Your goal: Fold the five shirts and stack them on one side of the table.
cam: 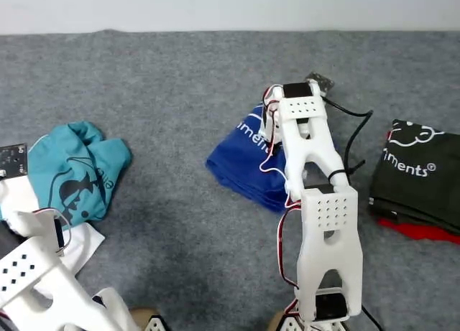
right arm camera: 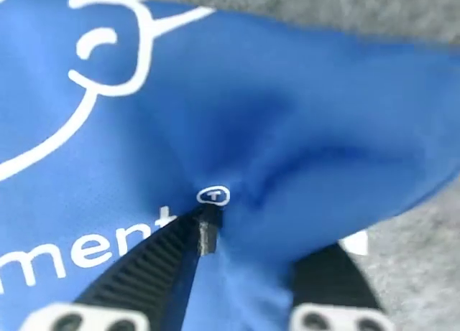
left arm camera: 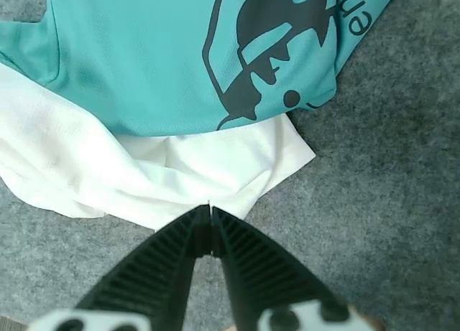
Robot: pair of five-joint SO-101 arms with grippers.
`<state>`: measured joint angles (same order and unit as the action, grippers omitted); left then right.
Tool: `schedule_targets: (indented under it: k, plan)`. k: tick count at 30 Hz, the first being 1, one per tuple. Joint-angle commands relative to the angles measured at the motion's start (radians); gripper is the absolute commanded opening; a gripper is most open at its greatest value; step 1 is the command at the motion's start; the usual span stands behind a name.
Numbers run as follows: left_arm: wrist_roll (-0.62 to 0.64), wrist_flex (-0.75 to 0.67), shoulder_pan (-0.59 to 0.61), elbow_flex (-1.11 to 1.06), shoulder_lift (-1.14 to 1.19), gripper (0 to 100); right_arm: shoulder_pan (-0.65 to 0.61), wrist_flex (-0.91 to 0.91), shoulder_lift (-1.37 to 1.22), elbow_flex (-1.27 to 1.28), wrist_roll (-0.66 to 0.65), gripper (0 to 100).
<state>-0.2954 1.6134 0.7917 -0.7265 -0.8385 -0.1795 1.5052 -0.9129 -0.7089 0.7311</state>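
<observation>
While pinched as a thick fold between the jaws of the right hand, blue shirt mid-desk: soft knit, white print, folded into a lumpy bundle, long axis slanting across the desk. Nearest the right arm, well apart from the dark shirt stacked on a red shirt at that arm's edge. Left hand closed, empty, at the hem of the white shirt, teal shirt lying over it.

On the counter, left: upper shirt over lower shirt; middle shirt centre; right: top shirt covers bottom shirt.
</observation>
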Motion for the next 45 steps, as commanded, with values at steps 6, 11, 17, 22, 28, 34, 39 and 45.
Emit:
schedule_targets:
  k: [6, 11, 17, 22, 28, 34, 39, 45]
  plan:
    - [-0.012, -0.025, -0.005, 0.004, -0.015, 1, 0.041, 0.048, 0.102, 0.012, -0.186, 0.9]
    - [-0.012, -0.025, -0.005, 0.004, -0.015, 1, 0.119, 0.157, 0.243, 0.012, -0.373, 0.9]
    - [-0.012, -0.025, -0.005, 0.004, -0.015, 1, 0.213, 0.217, 0.363, 0.012, -0.552, 0.9]
    - [-0.012, -0.025, -0.005, 0.004, -0.015, 1, 0.268, 0.259, 0.469, 0.012, -0.681, 0.9]
    - [-0.012, -0.025, -0.005, 0.004, -0.015, 1, 0.351, 0.285, 0.631, 0.012, -0.802, 0.9]
    - [-0.012, -0.025, -0.005, 0.007, -0.015, 1, 0.453, 0.283, 0.776, 0.014, -0.954, 0.9]
    - [-0.012, -0.023, -0.005, 0.007, -0.015, 1, 0.512, 0.283, 0.828, 0.014, -1.017, 0.9]
    - [-0.012, -0.021, -0.005, 0.007, -0.015, 1, 0.573, 0.28, 0.802, 0.017, -1.03, 0.9]
